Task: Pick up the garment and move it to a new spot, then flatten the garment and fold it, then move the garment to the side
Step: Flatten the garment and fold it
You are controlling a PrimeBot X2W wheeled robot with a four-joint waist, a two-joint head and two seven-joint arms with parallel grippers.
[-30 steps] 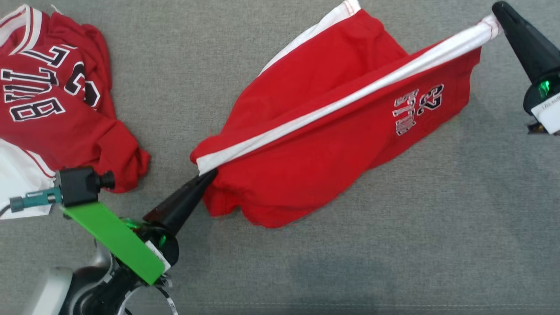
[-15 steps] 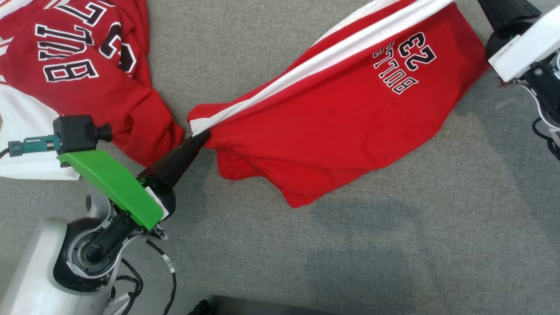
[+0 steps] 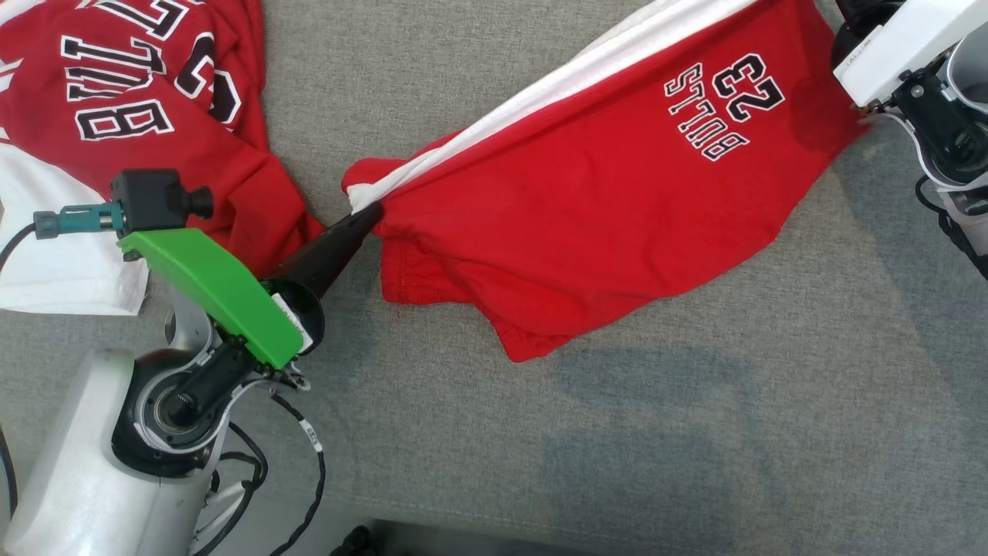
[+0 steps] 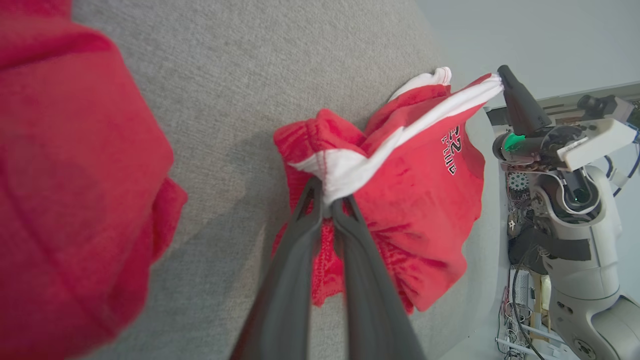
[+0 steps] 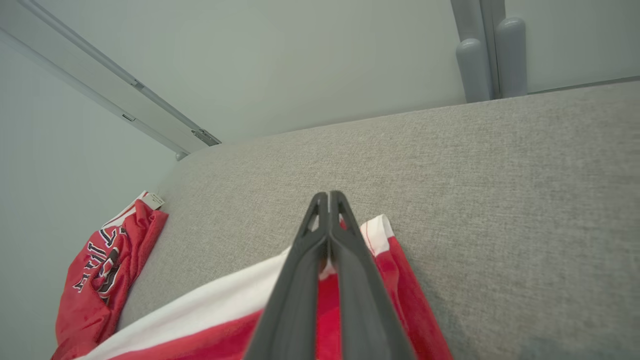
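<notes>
- Head view: your left gripper (image 3: 369, 215) has its jaws pinched on the near end of the white stripe (image 3: 556, 85) on the shorts (image 3: 617, 193). The shorts sit right of centre. Their long axis runs from that grip up and to the right toward the right wrist (image 3: 888, 46), and the loose red body sags onto the gray cushion (image 3: 695, 401). A crumpled jersey (image 3: 154, 116) lies at the upper left, just beside the left gripper and apart from the shorts.
- Left wrist view: the jaws are narrow, clamped on bunched white cloth. The stripe pulls taut across to the right gripper (image 4: 501, 75), which has the far end.
- Right wrist view: the right gripper's jaws are pressed together with a bit of white cloth caught between them, and the shorts trail back beneath them.
- Count: two garments (one pair of shorts, one jersey) and two grippers, one on each end of the shorts. Neither arm is nearer, so your laying-down move likely depends on keeping that stripe line straight.
</notes>
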